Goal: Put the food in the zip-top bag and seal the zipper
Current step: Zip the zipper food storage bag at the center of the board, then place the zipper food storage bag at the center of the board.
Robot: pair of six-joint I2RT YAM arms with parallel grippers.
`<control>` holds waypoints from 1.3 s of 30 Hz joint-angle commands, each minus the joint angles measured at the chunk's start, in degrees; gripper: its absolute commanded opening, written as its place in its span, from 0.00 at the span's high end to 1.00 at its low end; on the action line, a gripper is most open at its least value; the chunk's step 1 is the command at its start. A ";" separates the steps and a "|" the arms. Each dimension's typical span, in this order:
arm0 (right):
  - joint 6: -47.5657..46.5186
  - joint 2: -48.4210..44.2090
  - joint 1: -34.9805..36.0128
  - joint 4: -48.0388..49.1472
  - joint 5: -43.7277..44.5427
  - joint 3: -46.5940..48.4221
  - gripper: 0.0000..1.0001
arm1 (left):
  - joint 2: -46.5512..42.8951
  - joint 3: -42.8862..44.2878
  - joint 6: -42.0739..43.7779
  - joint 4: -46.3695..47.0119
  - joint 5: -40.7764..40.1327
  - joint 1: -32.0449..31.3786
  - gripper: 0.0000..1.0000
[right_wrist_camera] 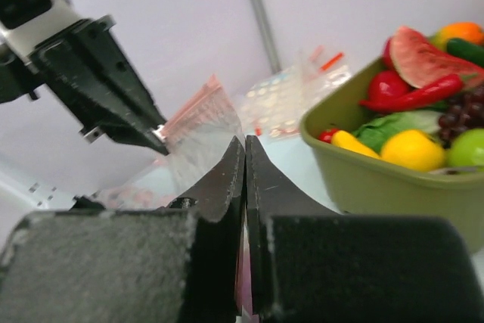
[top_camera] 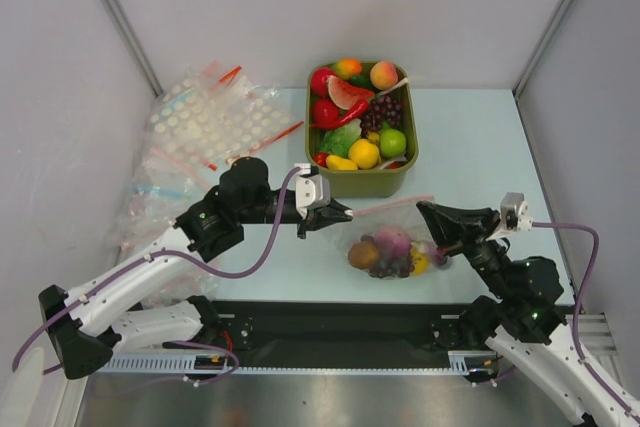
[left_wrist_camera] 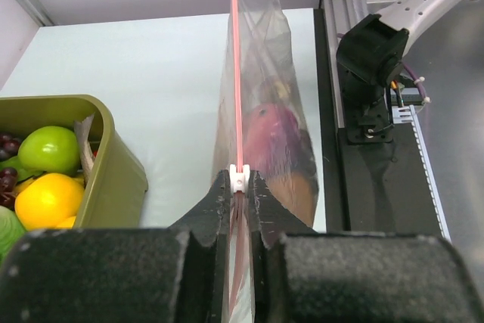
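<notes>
Zipper [top_camera: 392,204] taut crosswise, left gripper [top_camera: 343,213] to right gripper [top_camera: 424,209]

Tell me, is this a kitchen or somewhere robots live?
Probably a robot test booth: plain walls box in a small table, a left arm and right arm sit on a metal rail, and the tub holds toy fruit.

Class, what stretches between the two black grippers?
The pale pink zipper strip of the clear plastic bag, spanning left gripper to right gripper, in top view.

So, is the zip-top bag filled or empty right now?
Filled: several toy fruits show through the clear zip-top bag, below its pink zipper.
</notes>
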 commanded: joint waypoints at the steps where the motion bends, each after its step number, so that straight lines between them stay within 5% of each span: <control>1: -1.78 -3.16 -0.46 2.29 14.90 0.82 1.00 | -0.84 1.55 1.54 -1.62 -1.32 0.41 1.00; 12: -2.31 -5.19 -0.37 -5.35 34.93 3.10 1.00 | -0.66 1.64 1.54 -2.33 -2.20 0.49 1.00; 24: -1.08 -6.42 -0.37 -6.68 47.51 1.96 1.00 | -0.66 1.55 -1.36 -2.06 -8.08 2.34 1.00; 39: -2.75 15.37 -0.37 11.60 33.46 1.43 1.00 | -1.37 0.58 -8.48 1.62 -13.71 14.81 1.00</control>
